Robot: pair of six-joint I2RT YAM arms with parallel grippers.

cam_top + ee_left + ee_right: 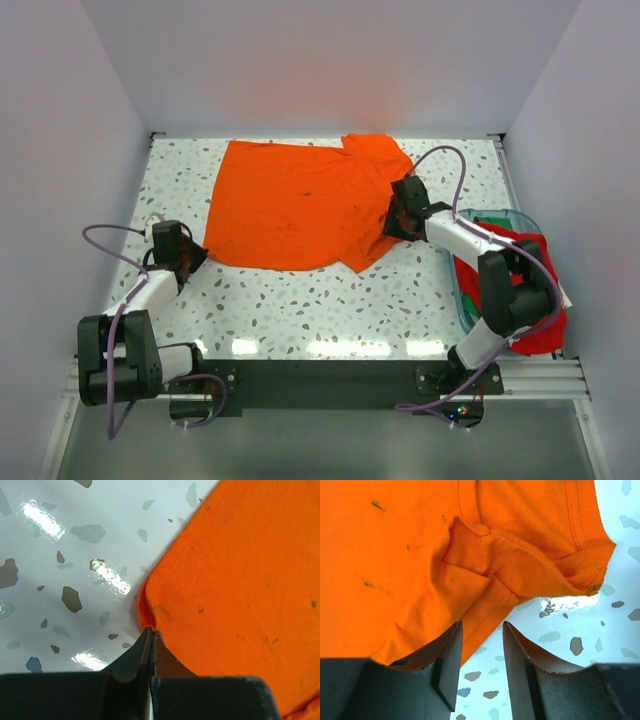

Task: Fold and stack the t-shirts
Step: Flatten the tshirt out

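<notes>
At the left tool's (151, 632) tight-pressed tips sits a corner of the orange t-shirt (300, 205), spread on the counter (330, 300); whether cloth is pinched, I cannot tell. The right tool (480, 630) stands parted, with a bunched sleeve fold just ahead. To its right lies the red t-shirt (540, 330).

Lab booth, plain white walls (330, 60), speckled tabletop (320, 300) (terrazzo look), aluminium rail (540, 378)

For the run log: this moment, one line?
left gripper shut on orange t-shirt corner | right gripper open beside it | red t-shirt over bin
</notes>
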